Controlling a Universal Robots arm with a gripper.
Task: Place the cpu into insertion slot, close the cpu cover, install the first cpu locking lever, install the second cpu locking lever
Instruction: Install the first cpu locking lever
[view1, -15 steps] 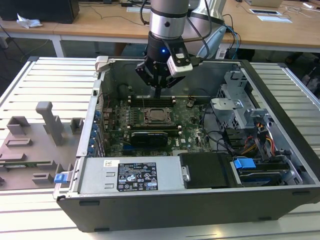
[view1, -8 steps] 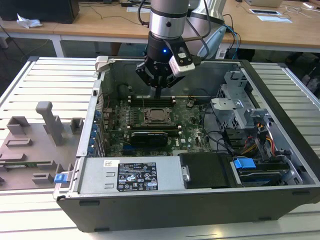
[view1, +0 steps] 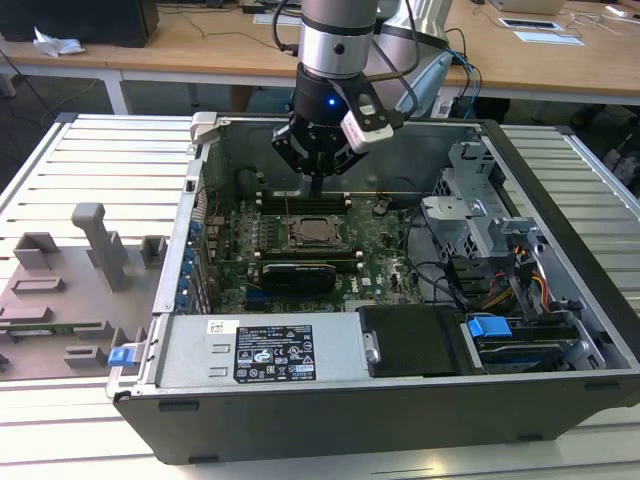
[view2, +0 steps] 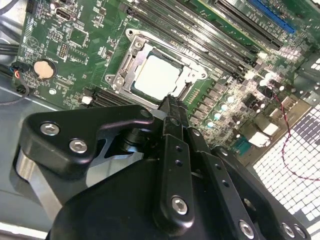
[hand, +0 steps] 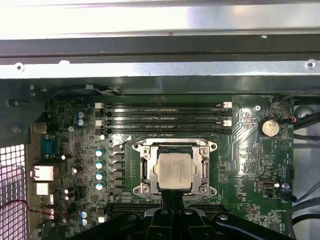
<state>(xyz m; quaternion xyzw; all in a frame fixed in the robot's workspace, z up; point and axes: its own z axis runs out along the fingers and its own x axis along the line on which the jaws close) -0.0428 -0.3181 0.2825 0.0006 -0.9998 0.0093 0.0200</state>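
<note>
One faintly printed cpu in the insertion slot, gripper beside.

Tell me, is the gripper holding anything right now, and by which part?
Nothing: the gripper is shut and empty, its tip beside the seated chip.

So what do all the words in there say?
Label on the silver box: lots of print and signs, all too small to read.
cpu top: faint print, too blurred to read.
Board: tiny white marks, too small to read.
So I can't quote any words here.
</note>
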